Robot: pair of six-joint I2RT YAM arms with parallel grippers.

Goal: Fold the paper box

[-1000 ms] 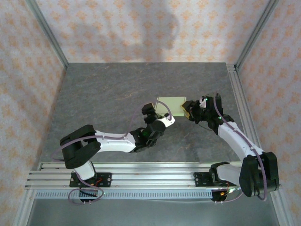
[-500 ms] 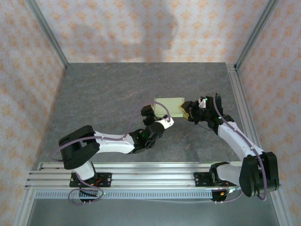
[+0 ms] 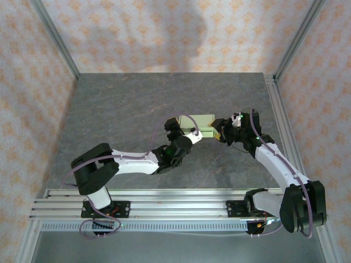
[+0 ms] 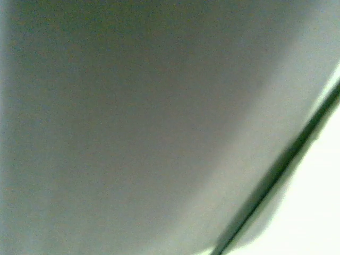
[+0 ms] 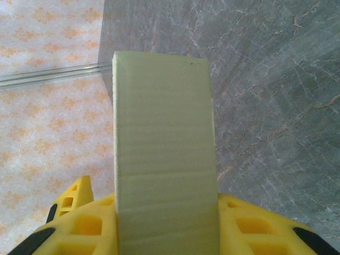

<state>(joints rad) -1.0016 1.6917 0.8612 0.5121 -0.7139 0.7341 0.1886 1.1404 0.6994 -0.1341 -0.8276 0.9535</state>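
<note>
The paper box [image 3: 198,121] is a pale yellow-green flat rectangular box held well above the grey table. My right gripper [image 3: 219,132] is shut on its right end. In the right wrist view the paper box [image 5: 162,138] stands upright between the yellow fingers [image 5: 249,226] of the right gripper [image 5: 166,218], clamped on both sides. My left gripper [image 3: 174,127] is at the box's left end. Its jaws are wide open. The left wrist view is blurred, with a pale grey-green surface [image 4: 159,106] close to the lens.
The grey stone table [image 3: 120,109] stretches to the left and back. Patterned walls with metal posts [image 3: 281,109] close in the back and sides. A slotted aluminium rail [image 3: 164,204] carrying both arm bases runs along the near edge.
My left gripper has moved slightly, onto the left end of the paper box. The right gripper and the box have stayed almost in place.
</note>
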